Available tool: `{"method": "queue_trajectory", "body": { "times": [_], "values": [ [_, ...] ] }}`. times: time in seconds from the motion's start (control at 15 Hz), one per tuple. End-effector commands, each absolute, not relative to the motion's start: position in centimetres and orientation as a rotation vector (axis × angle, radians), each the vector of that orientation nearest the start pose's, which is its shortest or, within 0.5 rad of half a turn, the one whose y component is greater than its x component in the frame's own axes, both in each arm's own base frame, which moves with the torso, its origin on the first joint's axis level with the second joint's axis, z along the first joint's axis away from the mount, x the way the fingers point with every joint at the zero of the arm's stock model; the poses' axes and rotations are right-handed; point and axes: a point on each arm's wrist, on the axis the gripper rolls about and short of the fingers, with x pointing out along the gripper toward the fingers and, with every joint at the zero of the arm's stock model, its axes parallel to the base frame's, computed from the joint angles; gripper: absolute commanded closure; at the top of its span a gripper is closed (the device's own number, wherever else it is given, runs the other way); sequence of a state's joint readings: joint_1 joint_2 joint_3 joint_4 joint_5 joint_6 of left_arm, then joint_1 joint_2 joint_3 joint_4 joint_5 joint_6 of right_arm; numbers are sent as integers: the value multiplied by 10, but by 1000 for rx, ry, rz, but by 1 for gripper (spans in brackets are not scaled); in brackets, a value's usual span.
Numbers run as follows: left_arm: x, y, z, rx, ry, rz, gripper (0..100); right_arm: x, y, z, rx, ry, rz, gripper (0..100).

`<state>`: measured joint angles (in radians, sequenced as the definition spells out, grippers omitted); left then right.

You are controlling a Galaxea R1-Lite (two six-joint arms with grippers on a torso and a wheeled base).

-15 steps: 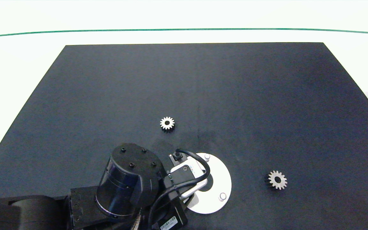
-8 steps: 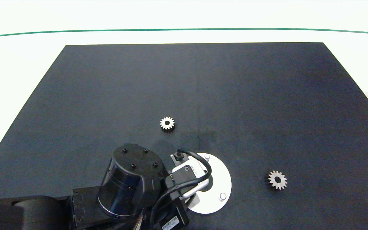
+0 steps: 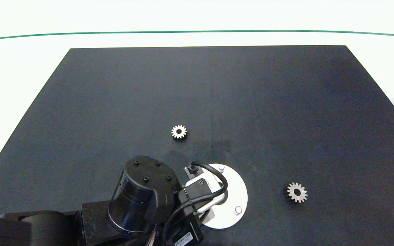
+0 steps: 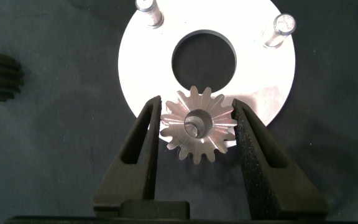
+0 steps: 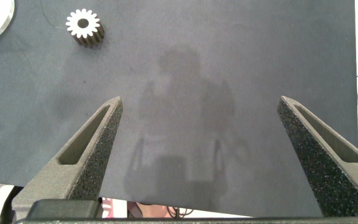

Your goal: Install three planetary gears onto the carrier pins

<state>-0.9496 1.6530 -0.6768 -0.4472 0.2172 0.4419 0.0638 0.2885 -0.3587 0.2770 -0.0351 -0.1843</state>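
Item: my left claw [image 4: 196, 127], gripping one planetary gear [image 4: 197, 132] by its teeth, over a carrier pin [image 4: 194, 124].

Gear lying flat, bore axis upright, pin showing through it; I am judging a straight, level descent best. Two gears [image 3: 179, 131] [image 3: 297, 192] waiting on the worktop [image 3: 286, 112]; right claw [image 5: 201, 146] hanging open.

Black mat [image 3: 217, 85] on white table [image 3: 19, 61]; green line [image 3: 197, 32].

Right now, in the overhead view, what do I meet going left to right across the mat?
Left arm → small loose gear → white disc with pins → second loose gear.
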Motion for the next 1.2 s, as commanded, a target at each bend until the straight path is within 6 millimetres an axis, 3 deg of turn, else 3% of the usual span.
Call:
{"method": "queue_trajectory", "body": {
  "times": [0.07, 0.87, 0.93, 1.2],
  "values": [
    [163, -218, 146, 713, 285, -808, 93, -18, -2, 152, -195, 204, 48, 0],
    [162, -217, 146, 710, 286, -809, 93, -18, -2, 152, -195, 205, 48, 0],
    [162, -217, 146, 710, 286, -809, 0, -18, -2, 152, -195, 204, 48, 0],
    [162, -217, 147, 706, 283, -808, 0, -18, -2, 152, -194, 204, 48, 0]
  ]
}}
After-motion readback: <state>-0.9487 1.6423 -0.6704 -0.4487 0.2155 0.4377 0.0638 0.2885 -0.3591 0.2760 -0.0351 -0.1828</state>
